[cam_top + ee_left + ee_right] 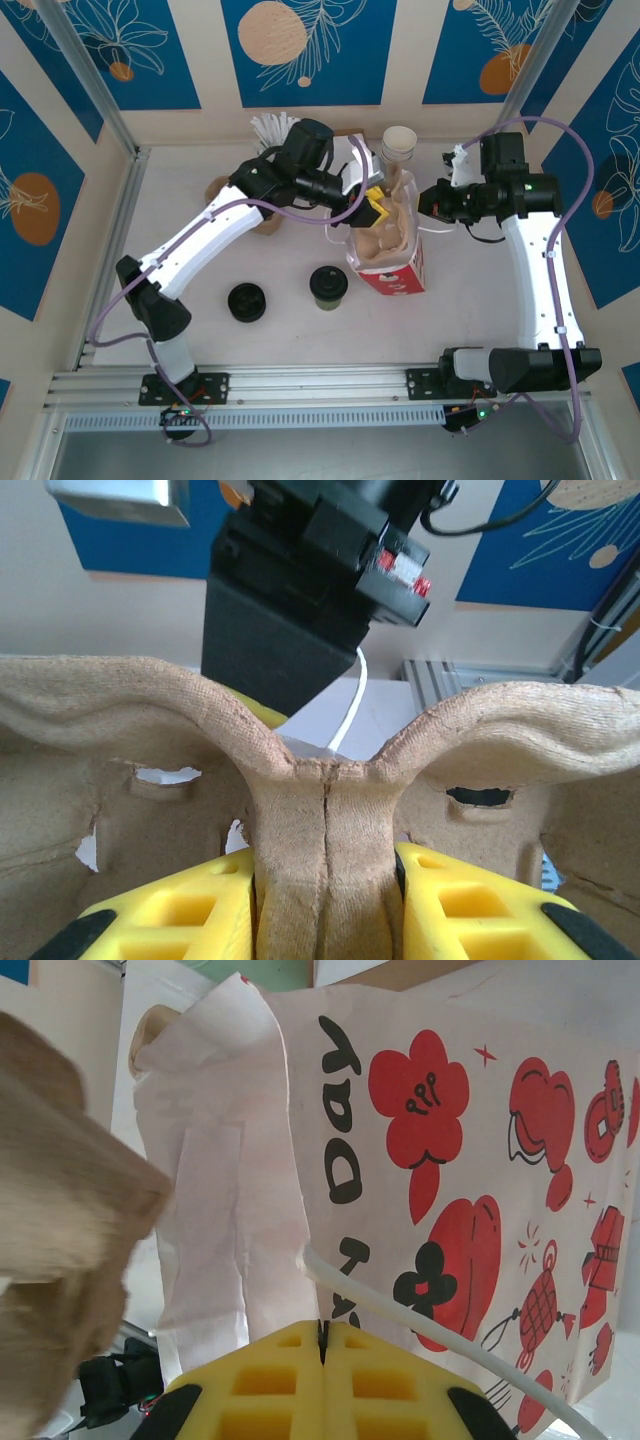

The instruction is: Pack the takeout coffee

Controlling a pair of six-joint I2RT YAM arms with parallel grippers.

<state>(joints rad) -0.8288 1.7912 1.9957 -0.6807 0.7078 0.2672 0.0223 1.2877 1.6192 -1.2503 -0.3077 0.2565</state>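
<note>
The takeout coffee (327, 285), not yet packed, is being shown upright on the desk (300, 345) near the red-and-white bag (397, 277). A pulp carrier (325, 810) is being clamped by the left gripper (325, 905) at the bag's mouth; the right gripper (322, 1360) is being held shut beside the bag.

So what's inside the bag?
A pulp cup carrier, gripped by the left gripper, sits in the mouth of the bag. Below it is covered; the takeout coffee stands outside.

Overhead looks down; wrists close; all share carrier (325, 830)
</note>
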